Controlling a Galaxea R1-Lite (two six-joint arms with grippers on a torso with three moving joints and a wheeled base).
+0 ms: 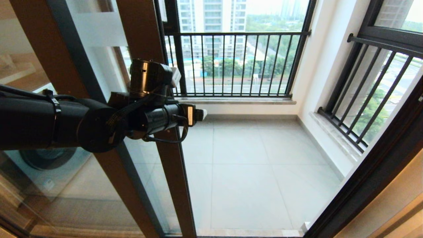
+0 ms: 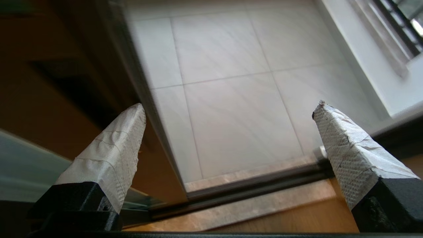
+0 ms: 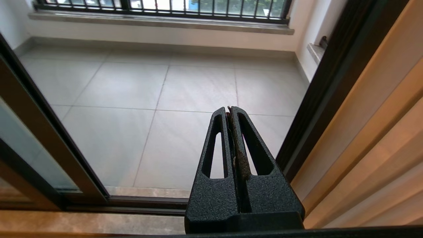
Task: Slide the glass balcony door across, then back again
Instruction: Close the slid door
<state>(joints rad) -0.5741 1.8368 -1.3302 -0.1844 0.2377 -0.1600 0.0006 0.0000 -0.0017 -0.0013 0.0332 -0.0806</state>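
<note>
The glass balcony door (image 1: pixel 173 178) stands at the left of the doorway, its dark brown stile running down past my left arm; a frosted band (image 1: pixel 99 29) crosses its glass. My left gripper (image 1: pixel 202 114) is at the stile's free edge at mid height and is open. In the left wrist view the left gripper (image 2: pixel 230 107) has its taped fingers (image 2: pixel 112 155) wide apart, one lying over the door's stile (image 2: pixel 66 99), the other out over the opening, with nothing held. My right gripper (image 3: pixel 229 109) is shut and empty, low before the doorway; the door's stile (image 3: pixel 39 132) is to its side.
Beyond the opening lies the grey tiled balcony floor (image 1: pixel 244 172) with black railings (image 1: pixel 231 62) at the far end and on the right. A dark floor track (image 2: pixel 251 190) runs along the threshold. The dark door jamb (image 1: pixel 373 172) bounds the right side. A white washing machine (image 1: pixel 49 162) shows through the left glass.
</note>
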